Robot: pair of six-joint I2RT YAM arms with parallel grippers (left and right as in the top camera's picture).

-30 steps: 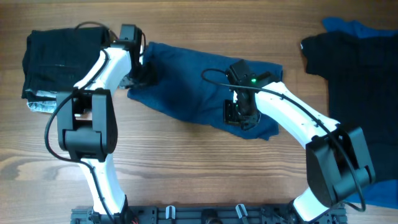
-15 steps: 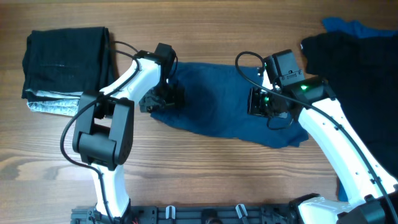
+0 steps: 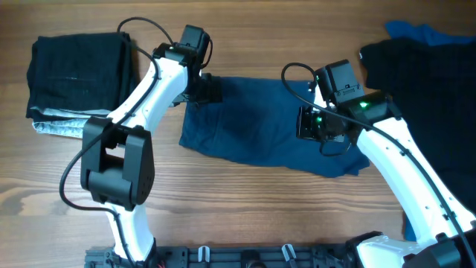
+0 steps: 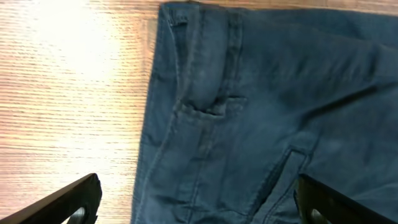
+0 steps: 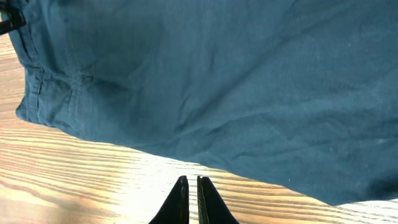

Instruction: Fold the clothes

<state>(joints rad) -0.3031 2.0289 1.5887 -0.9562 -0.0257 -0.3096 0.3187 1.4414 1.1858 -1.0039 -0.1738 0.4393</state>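
Observation:
The dark navy-blue shorts point(image 3: 268, 123) lie spread flat on the wooden table, waistband to the left. My left gripper point(image 3: 208, 91) hovers over their upper left corner. In the left wrist view its jaws point(image 4: 199, 202) are wide open and empty, with the waistband and pocket seams of the shorts point(image 4: 261, 112) below. My right gripper point(image 3: 314, 123) is over the right part of the shorts. In the right wrist view its fingers point(image 5: 191, 200) are pressed together with nothing between them, over bare wood beside the edge of the shorts point(image 5: 217, 81).
A folded black garment point(image 3: 74, 71) lies on a light grey one point(image 3: 52, 126) at the far left. A black garment point(image 3: 428, 89) covers the right side, with brighter blue fabric at the top right point(image 3: 416, 33) and bottom right point(image 3: 457, 231).
The shorts were dragged right and spread out. My left gripper has let go of their left edge and moved up to the top left corner. The right arm has held still for the last half second.

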